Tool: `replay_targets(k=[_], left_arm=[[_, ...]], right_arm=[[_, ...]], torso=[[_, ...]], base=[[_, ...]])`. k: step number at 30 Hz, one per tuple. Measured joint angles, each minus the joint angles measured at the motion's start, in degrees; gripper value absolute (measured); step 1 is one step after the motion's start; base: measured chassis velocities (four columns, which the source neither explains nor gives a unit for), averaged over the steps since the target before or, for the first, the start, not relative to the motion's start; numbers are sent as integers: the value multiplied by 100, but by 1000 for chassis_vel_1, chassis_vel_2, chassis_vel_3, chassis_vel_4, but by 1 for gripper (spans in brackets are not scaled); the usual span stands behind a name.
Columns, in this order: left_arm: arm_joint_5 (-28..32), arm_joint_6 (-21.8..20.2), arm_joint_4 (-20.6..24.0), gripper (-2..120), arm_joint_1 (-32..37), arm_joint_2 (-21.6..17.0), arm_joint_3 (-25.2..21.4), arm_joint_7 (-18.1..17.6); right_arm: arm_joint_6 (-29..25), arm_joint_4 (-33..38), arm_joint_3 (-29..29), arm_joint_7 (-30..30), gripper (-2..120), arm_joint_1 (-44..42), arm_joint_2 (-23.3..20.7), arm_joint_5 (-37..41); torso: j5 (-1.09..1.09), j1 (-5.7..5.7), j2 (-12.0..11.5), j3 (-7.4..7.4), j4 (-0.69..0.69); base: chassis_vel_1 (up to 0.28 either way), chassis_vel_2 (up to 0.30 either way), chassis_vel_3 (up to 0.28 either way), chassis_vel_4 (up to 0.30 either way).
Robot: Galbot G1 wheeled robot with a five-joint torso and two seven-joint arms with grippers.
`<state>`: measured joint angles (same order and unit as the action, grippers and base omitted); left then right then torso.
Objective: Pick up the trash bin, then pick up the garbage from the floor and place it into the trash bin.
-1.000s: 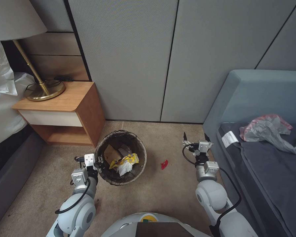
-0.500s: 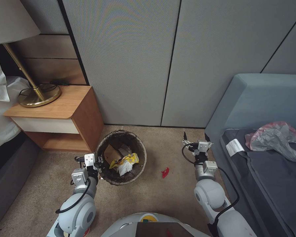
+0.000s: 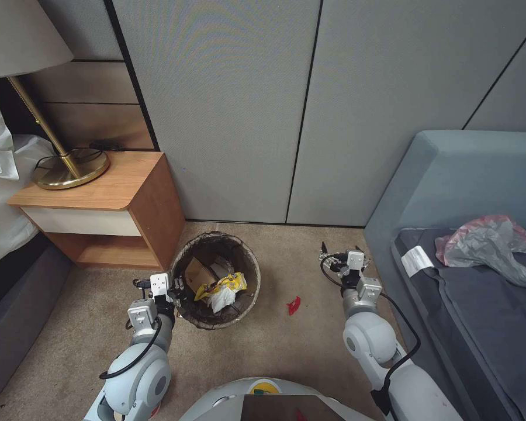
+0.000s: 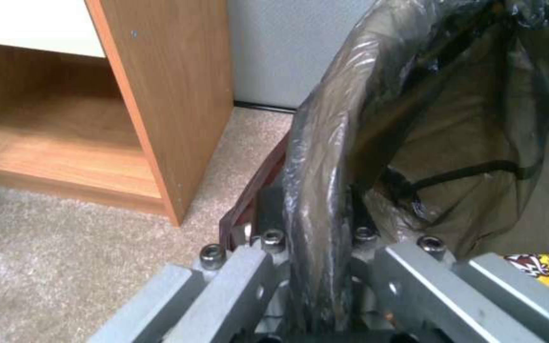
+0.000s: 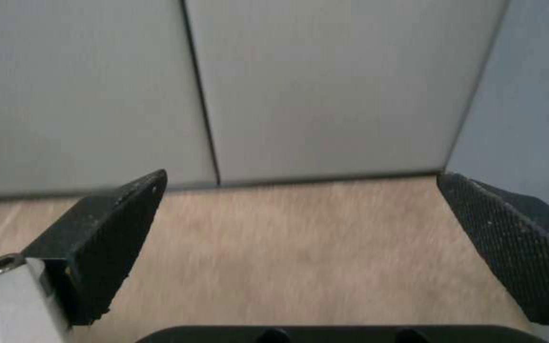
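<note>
the right gripper (image 3: 340,250) is held above the carpet, jaws spread and empty, nearing the red scrap (image 3: 293,306) (judged next); the left gripper (image 3: 178,287) stays clamped on the trash bin (image 3: 248,260) rim beside the nightstand (image 3: 99,187).

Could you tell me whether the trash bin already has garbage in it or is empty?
Partly filled. The trash bin holds a tan paper piece, a yellow wrapper and white tissue; the left gripper grips its rim.
</note>
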<state>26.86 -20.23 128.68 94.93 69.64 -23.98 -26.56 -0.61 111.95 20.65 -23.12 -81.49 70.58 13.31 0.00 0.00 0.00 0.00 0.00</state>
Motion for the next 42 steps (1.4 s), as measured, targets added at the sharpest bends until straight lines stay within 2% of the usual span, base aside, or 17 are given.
replay_targets(k=[1, 3, 4, 6, 7, 9, 10, 12, 18, 27, 30, 42], left_arm=[[-1, 0, -2, 0, 0, 3, 1, 0], [-1, 1, -2, 0, 1, 4, 2, 0], [-1, 1, -2, 0, 5, 3, 2, -1], [-1, 1, -2, 0, 8, 2, 2, -2], [-1, 1, 10, 0, 18, -7, 0, -2], [-5, 2, 20, 0, 37, -19, -2, -3], [-5, 2, 20, 0, 37, -19, -2, -3], [-6, 2, 40, 0, 65, -44, -8, -3], [-11, 3, 72, 0, 113, -63, -15, -2], [-23, 2, 80, 0, 119, -48, -15, -4], [-26, 3, 77, 0, 117, -39, -23, -5], [-25, 3, 49, 0, 74, -28, -38, -8]], right_arm=[[265, 4, -54, -103, 100, 58, -55, 256], [417, 12, -95, -158, 100, 94, -90, 457], [713, 14, -175, -228, 100, 167, -213, 873], [837, 0, -224, -240, 100, 210, -306, 1046], [1106, -128, -411, -252, 100, 372, -632, 1483], [1304, -359, -671, -189, 100, 601, -1019, 1809], [1304, -359, -671, -189, 100, 601, -1019, 1809], [1553, -600, -968, 8, 100, 943, -1461, 2246], [1934, -946, -1409, 282, 100, 1609, -1764, 3056], [2073, -1517, -1981, 325, 100, 2154, -1632, 3468], [2189, -1806, -2191, 208, 100, 2281, -1420, 3704], [2510, -2013, -2223, -364, 100, 2221, -927, 4447]], torso=[[0, 0, 0, 0, 0], [0, 0, 0, 0, -1], [0, 0, 0, 0, 1], [0, 0, 0, 0, 0], [0, 0, 0, 0, 0], [1, 0, 0, 0, -2], [1, 0, 0, 0, -2], [0, 0, 0, 0, 0], [0, 0, 0, 1, 0], [0, 0, 0, 1, 0], [-1, 0, 0, 1, 0], [-1, 0, 0, 0, 0]], base=[[0, 0, 0, 0], [0, 0, 0, 0], [0, 0, 0, 0], [0, 0, 0, 0], [0, 0, 0, 0], [0, 0, 0, 0], [0, 0, 0, 0], [0, 0, 0, 0], [0, 0, 0, 0], [0, 0, 0, 0], [0, 0, 0, 0], [0, 0, 0, 0]])
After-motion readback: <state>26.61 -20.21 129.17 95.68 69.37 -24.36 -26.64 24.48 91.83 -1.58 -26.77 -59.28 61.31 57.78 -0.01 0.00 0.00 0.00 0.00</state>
